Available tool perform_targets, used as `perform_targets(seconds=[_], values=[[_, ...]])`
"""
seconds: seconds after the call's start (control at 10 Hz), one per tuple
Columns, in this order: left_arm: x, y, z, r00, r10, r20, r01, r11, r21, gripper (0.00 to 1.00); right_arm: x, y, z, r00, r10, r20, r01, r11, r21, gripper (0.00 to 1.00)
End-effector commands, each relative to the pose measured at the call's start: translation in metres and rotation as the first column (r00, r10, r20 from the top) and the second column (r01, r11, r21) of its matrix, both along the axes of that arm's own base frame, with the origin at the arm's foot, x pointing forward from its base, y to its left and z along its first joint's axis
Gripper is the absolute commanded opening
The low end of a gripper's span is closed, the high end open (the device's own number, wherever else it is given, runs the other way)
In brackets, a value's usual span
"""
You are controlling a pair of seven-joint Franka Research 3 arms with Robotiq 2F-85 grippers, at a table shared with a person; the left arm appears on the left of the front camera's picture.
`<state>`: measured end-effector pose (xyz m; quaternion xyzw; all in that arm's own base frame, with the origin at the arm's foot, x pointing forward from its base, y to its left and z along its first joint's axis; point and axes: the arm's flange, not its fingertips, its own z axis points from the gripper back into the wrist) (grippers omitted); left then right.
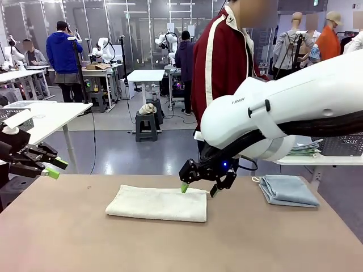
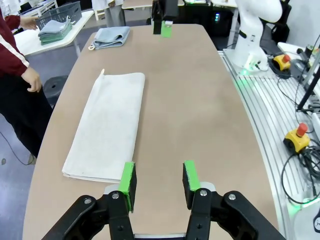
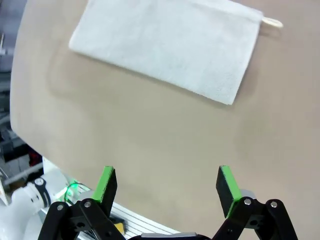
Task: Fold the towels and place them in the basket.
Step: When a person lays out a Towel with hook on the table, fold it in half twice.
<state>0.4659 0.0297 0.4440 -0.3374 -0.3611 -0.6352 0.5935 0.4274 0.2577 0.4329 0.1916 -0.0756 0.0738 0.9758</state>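
**Two towels on the bench, both pincers empty**

The brown bench (image 1: 62,232) lay before me. A person (image 1: 218,73) in a dark red jacket with a white stripe stood at its far edge, one hand (image 2: 32,80) hanging at the side. My white right arm (image 1: 295,102) reached in from the right and bent down toward the middle of the bench.

The cream towel (image 1: 159,203) lay flat in the middle of the bench, nearer the far edge than mine. It was folded into a long strip running left to right, with a small loop (image 3: 272,22) at one corner. The blue towel (image 1: 288,190) was folded smaller and lay by the far right corner of the bench, well apart from the cream one. The basket (image 2: 60,11), dark mesh, stood off the bench on a white side table (image 2: 30,42) past that corner, with folded cloths beside it.

My right pincer (image 1: 199,190) hung high over bare bench, on the near side of the cream towel at its right end. Its jaws were spread wide with nothing between them. The fingertips were well clear of the cloth. My left pincer (image 1: 57,168) hovered at the left edge of the bench, clear of both towels, its jaws partly apart and holding nothing.
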Motion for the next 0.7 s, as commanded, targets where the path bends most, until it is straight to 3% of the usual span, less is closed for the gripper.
perform_targets(seconds=[0.0,0.4,0.6], values=[[-0.003,0.000,0.002,1.000,-0.008,0.003,0.008,1.000,0.006,0.49,0.027,0.004,-0.014,0.993,-0.112,-0.026,0.113,0.994,0.007,1.00],[-0.003,0.000,0.002,1.000,-0.008,0.003,0.008,1.000,0.006,0.49,0.076,-0.003,-0.060,0.968,-0.249,-0.030,0.248,0.968,-0.041,1.00],[-0.003,0.000,0.002,1.000,-0.008,0.003,0.008,1.000,0.006,0.49,0.092,-0.002,-0.081,0.957,-0.291,0.018,0.292,0.955,-0.057,1.00]])
